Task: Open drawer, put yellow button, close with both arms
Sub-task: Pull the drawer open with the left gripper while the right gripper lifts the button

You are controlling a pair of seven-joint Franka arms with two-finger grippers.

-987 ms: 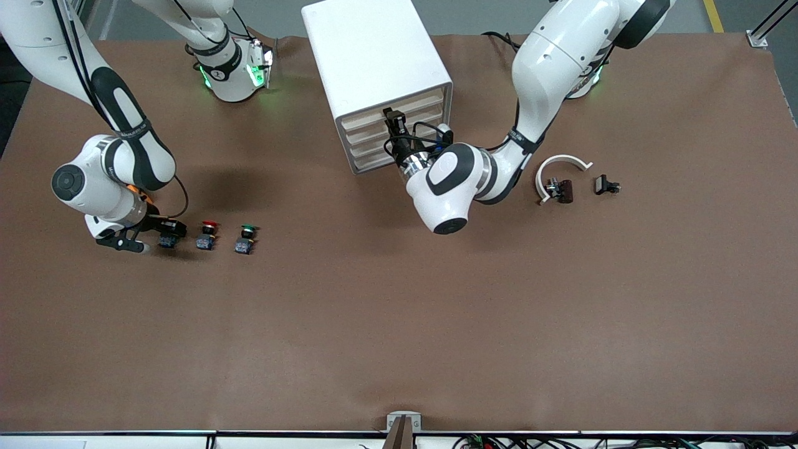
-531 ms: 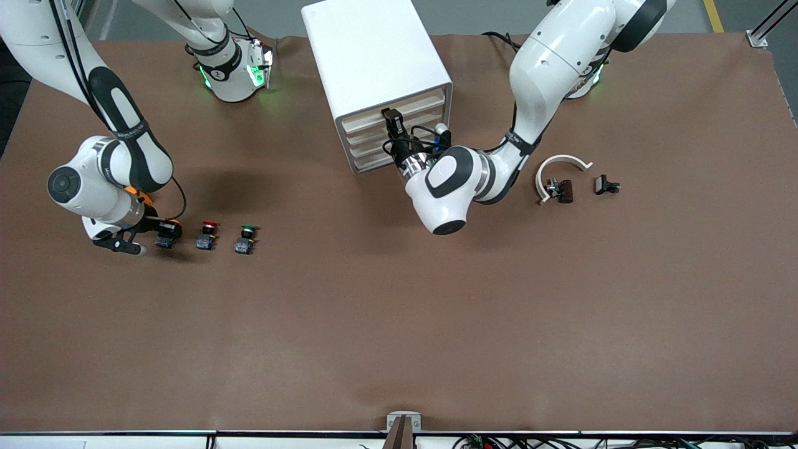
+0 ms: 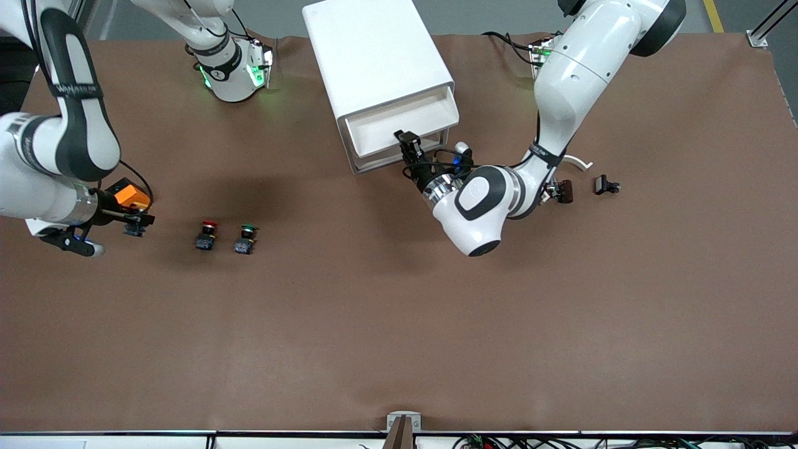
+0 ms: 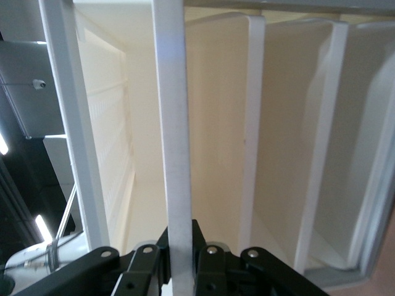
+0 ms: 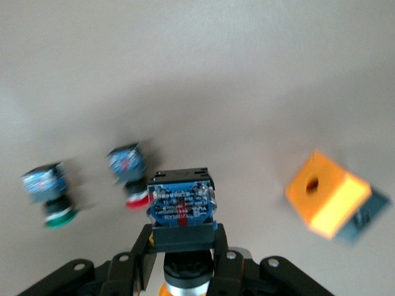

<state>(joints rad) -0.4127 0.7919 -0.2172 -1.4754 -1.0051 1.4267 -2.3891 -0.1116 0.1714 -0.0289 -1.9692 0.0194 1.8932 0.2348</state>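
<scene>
The left gripper's (image 3: pixel 408 140) black fingers (image 4: pixel 151 262) are pinched on the thin white front lip of the drawer (image 3: pixel 399 121), the wide white top tray of the big white boxy cabinet (image 3: pixel 374 50) at the upper middle of the front view; that grip on the lip gives the arm a handle to draw the tray out, and the tray stands partly out over the three cream-fronted lower drawers (image 3: pixel 374 163). The right gripper (image 3: pixel 134 224), at the middle left edge of the front view, is clenched on the yellow button (image 5: pixel 182 206), a tiny push button carried base-up with its dark bluish-grey base showing in the right wrist view, lifted over the brown table (image 3: pixel 399 324). An orange block (image 3: pixel 126 193) shows just beside the gripper. The red-capped button (image 3: pixel 206 236) and green-capped button (image 3: pixel 245 239) stand on the table, apart from the gripper.

The tray's white floor appears bare. The brown cloth between the buttons and the cabinet is open, so I judge the carry unobstructed; the left wrist (image 3: pixel 474 199) by the tray's front corner is the thing to steer round.
</scene>
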